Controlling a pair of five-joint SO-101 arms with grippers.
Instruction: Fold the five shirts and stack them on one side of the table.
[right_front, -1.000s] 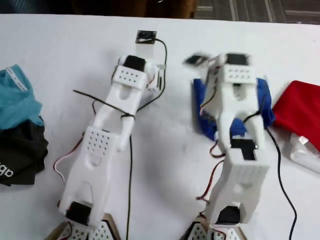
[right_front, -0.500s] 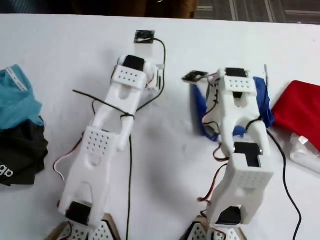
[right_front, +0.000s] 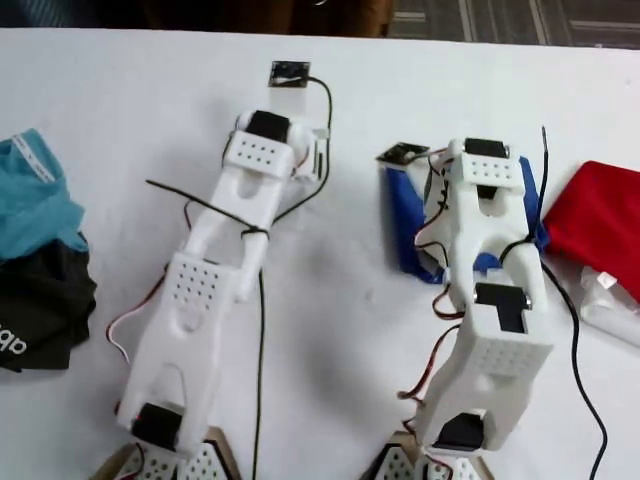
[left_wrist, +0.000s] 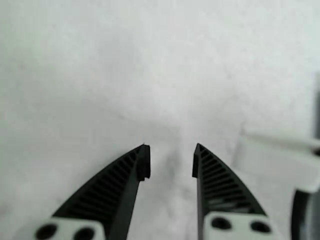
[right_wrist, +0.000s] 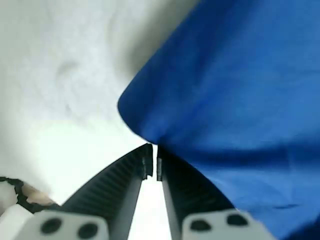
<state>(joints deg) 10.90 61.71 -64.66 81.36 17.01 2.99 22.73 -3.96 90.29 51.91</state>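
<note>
Presently, four shirts are counted on the white table (right_front: 130, 100); entries run from the arms' bases outward.

1. Black shirt (right_front: 40, 310): crumpled at the table's left edge, unfolded.
2. Clear plastic wrapper (right_front: 612, 300): lying at the right edge, touching the red shirt.
3. Blue shirt (right_wrist: 240, 100): found beneath the right arm, right of centre, gathered into a compact, roughly oblong shape. It is judged partly folded and not yet stacked.
4. Right gripper (right_wrist: 154, 162): held at the blue shirt's edge, jaws drawn almost together. No cloth is seen between the tips.
5. Red shirt (right_front: 600, 225): laid flat near the right edge, just beside the blue one. It is judged folded and placed as the start of the pile.
6. Teal shirt (right_front: 35, 195): bunched against the black one, unfolded.
7. Left gripper (left_wrist: 170, 162): held over bare table left of centre, jaws parted, nothing between them.

Progress is judged early: one shirt is placed, one is in hand, and two are untouched.
</note>
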